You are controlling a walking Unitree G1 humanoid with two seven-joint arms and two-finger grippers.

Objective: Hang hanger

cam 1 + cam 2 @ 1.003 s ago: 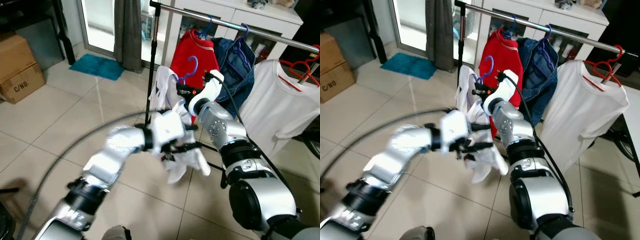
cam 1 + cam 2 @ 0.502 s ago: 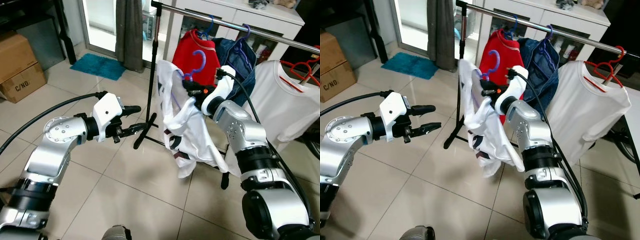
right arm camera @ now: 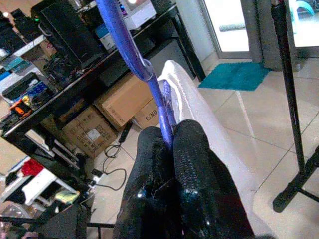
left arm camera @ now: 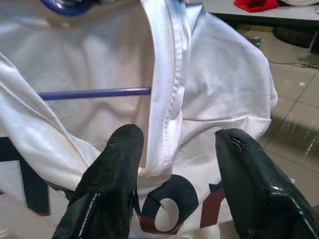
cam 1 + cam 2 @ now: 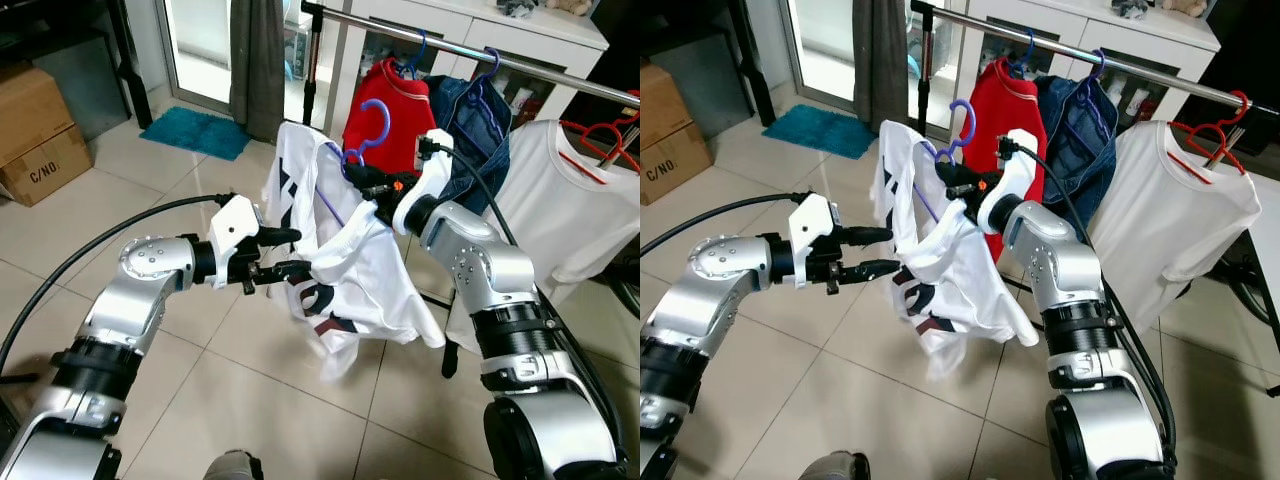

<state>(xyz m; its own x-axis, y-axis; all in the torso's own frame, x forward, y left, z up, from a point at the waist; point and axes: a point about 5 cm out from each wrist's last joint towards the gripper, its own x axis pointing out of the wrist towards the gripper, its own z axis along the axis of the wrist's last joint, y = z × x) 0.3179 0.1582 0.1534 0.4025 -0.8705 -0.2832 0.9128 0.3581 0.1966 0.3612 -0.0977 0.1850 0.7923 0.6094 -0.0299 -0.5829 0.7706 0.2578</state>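
Note:
A purple hanger (image 5: 368, 125) carries a white printed T-shirt (image 5: 345, 280), held up in front of the clothes rail (image 5: 470, 52). My right gripper (image 3: 168, 134) is shut on the hanger's neck, just below its hook, in the right wrist view. My left gripper (image 5: 290, 254) is open at the shirt's left side, its fingers (image 4: 115, 164) straddling a fold of the white cloth (image 4: 164, 99) without closing on it. The hanger's purple bar (image 4: 94, 93) shows through the shirt in the left wrist view. The hook is off the rail, lower than it.
On the rail hang a red shirt (image 5: 388, 100), a denim jacket (image 5: 478, 130) and a white shirt (image 5: 560, 200) on a red hanger. The rail's black stand pole (image 5: 308, 70) rises behind the shirt. A cardboard box (image 5: 35, 135), a grey curtain (image 5: 255, 60) and a teal mat (image 5: 195, 132) lie to the left.
My left gripper has moved right to the shirt's edge and now straddles the cloth. The hanger and shirt have swung left and slightly higher with my right gripper.

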